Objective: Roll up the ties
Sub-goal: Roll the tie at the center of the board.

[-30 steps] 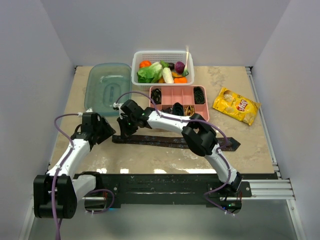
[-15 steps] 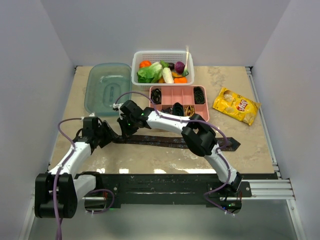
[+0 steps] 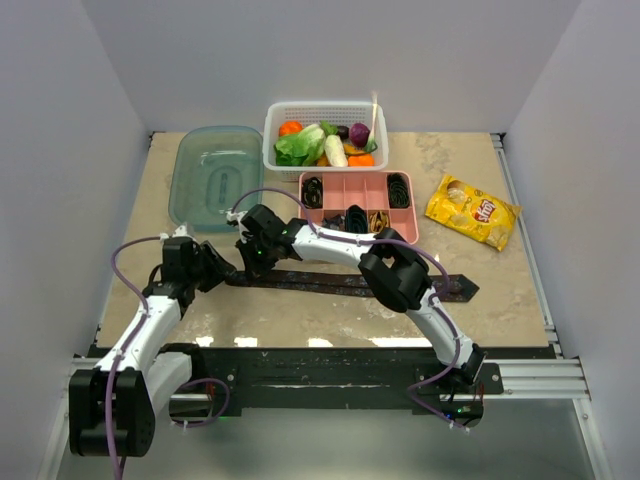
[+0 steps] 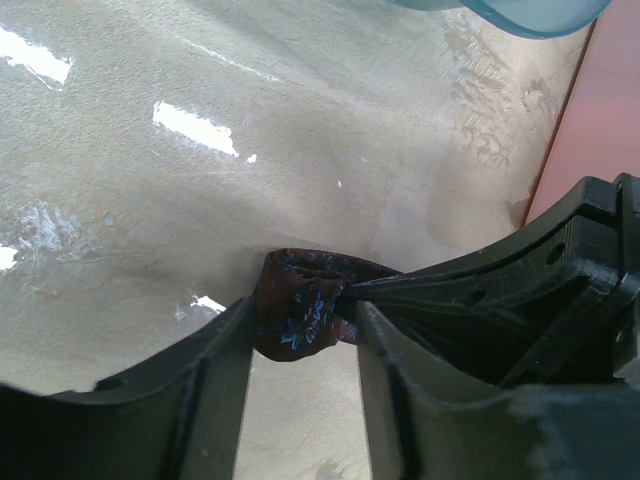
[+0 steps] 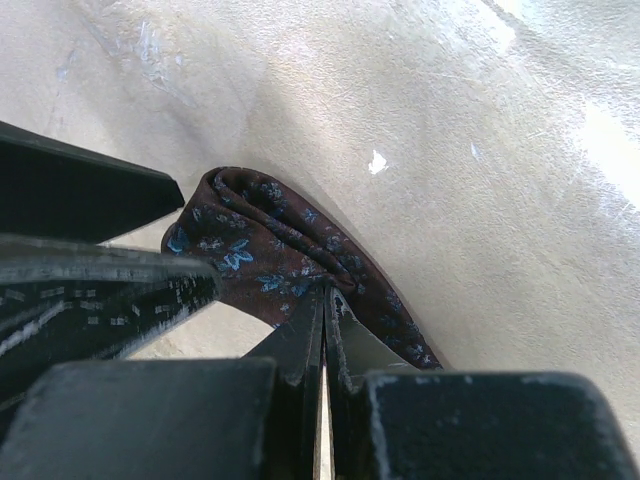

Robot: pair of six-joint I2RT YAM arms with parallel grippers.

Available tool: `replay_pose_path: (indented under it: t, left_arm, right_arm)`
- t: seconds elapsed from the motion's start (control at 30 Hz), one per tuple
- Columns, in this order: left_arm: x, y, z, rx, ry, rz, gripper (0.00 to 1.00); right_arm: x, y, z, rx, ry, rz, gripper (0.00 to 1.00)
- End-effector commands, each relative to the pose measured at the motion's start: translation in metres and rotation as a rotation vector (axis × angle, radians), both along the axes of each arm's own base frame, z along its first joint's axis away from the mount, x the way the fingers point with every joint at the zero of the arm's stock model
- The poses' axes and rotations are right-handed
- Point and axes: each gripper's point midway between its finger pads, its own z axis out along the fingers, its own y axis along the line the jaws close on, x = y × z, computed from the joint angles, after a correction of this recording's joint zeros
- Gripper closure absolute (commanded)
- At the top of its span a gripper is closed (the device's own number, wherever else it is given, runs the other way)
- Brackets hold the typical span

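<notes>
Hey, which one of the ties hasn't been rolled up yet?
The dark maroon tie, lying stretched out in front of the pink tray; the coiled ties sit inside the tray's compartments.

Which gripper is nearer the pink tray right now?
Right. The right gripper, shut on the tie, is just off the near-left corner of the tray; the left gripper is farther left, straddling the same tie end.
</notes>
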Motion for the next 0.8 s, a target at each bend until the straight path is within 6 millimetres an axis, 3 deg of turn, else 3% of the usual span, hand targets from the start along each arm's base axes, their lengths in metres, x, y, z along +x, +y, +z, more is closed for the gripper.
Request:
replay_pose_path:
  t: [0.0,0.33,0.77]
  left_arm:
    - [0.003,0.003,-0.004,0.003,-0.020,0.013,0.55]
    - [0.002,0.010,-0.009,0.040,-0.017,0.033,0.60]
    - [-0.003,0.015,-0.016,0.055,0.017,0.064,0.59]
  right_arm:
    - [-0.006,-0.009,-0.026,-0.056,0.018,0.016,1.00]
    - [-0.006,-0.010,-0.027,-0.061,0.023,0.014,1.00]
    - [-0.006,-0.008,-0.027,-0.061,0.025,0.015,1.00]
